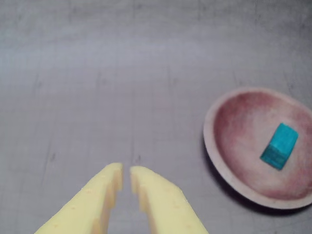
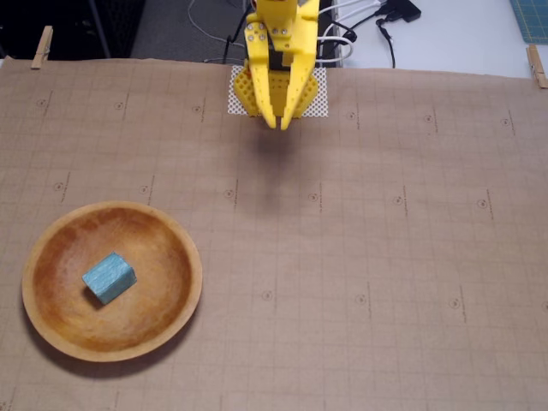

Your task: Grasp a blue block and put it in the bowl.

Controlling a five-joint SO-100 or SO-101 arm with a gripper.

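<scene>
Turquoise and wooden, the blue block (image 2: 110,276) lies inside the bowl (image 2: 184,257), looking light and rigid to me, best pinched across its short sides, while my empty jaws hang nearly closed, well apart.

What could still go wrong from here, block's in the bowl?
Little looks risky. The blue block lies inside the bowl, tool nearly shut, empty, well clear near the arm's base.
1. The bowl sits loose on the paper mat; a low sweep toward it might nudge it.
2. The block rests near the centre on the flat bottom, so it's unlikely to slide unless bumped.
</scene>
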